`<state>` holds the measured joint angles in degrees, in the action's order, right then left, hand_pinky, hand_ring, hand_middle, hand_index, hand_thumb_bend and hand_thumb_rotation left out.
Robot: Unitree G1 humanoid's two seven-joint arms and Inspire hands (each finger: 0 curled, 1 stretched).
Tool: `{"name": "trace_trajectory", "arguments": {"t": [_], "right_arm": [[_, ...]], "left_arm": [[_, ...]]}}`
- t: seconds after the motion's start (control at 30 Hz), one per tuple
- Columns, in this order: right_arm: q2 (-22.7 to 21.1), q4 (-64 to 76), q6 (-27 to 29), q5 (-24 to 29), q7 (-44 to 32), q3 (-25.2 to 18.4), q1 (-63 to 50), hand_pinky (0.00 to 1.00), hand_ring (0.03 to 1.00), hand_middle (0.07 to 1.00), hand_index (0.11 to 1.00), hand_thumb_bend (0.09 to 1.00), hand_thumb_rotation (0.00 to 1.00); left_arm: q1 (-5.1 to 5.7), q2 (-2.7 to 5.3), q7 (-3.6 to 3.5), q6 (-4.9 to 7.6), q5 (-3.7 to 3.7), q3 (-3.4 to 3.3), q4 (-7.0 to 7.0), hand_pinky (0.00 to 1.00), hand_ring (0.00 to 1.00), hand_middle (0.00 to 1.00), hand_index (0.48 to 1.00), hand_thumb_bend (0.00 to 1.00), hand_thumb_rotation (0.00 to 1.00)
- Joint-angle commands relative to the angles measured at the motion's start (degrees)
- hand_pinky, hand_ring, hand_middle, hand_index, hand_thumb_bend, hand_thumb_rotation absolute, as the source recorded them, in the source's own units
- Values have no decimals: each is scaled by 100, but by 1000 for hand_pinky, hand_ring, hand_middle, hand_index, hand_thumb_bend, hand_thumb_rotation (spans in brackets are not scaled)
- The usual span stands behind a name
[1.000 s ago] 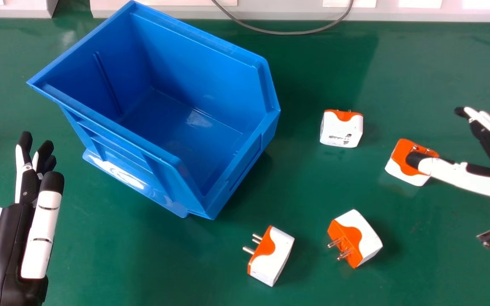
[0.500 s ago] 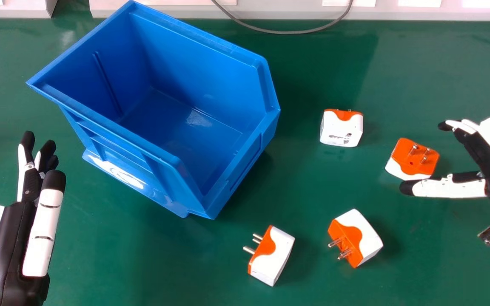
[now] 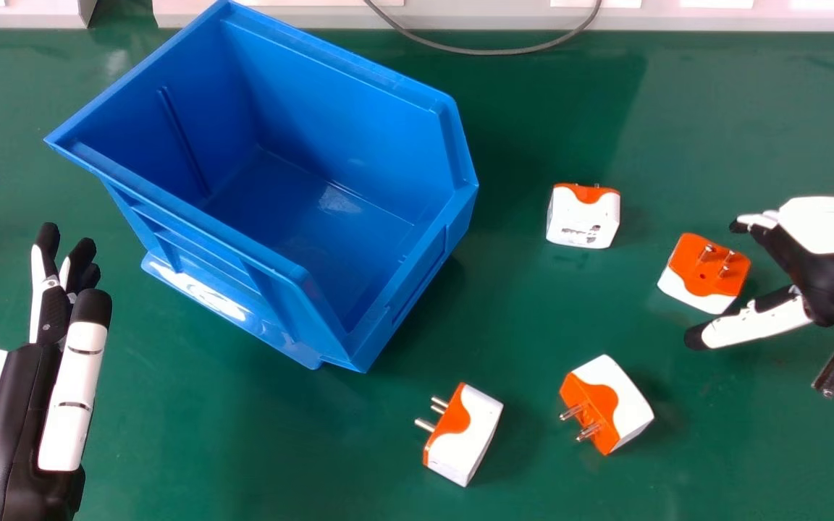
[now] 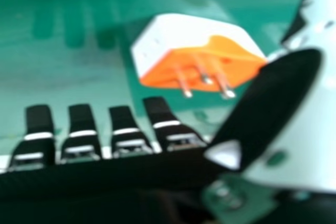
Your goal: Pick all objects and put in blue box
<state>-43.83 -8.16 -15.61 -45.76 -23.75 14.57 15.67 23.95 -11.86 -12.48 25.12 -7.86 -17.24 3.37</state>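
Compared with the earlier head view frames, the right hand (image 3: 833,286) has rotated, and its thumb has cleared the top of the right adapter (image 3: 699,278) to sit on that adapter's near side. The fingertips are now nearer to me and further left.

Hand state, right: wide, thumb spread from the fingers, nothing gripped. The right adapter lies at the mouth of this gap, pin face up; contact with the thumb cannot be confirmed. In the right hand view, the thumb (image 4: 273,98) overlaps one side of the adapter.

Hand state, left: the left hand (image 3: 15,427) is at the near left, fingers extended, holding nothing.

Component positions: four white-and-orange plug adapters rest on the green tabletop (image 3: 316,449), all right of the blue box (image 3: 344,61). Besides the right adapter, these are the far adapter (image 3: 583,226), the near-right adapter (image 3: 630,405) and the near-left adapter (image 3: 464,438). Both near adapters point their pins leftward. Beyond them, a grey cable (image 3: 489,52) loops at the far edge.
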Motion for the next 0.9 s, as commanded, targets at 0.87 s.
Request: {"name": "trace_trajectory", "arguments": {"t": [0.87], "right_arm": [[176,-1092,-102,-355,-107,661,1206,829,890,917,884,681,601]], "left_arm": [[324,-24,19,-158,-7,-54,538,991,1000,1000,1000,609,1000]]}}
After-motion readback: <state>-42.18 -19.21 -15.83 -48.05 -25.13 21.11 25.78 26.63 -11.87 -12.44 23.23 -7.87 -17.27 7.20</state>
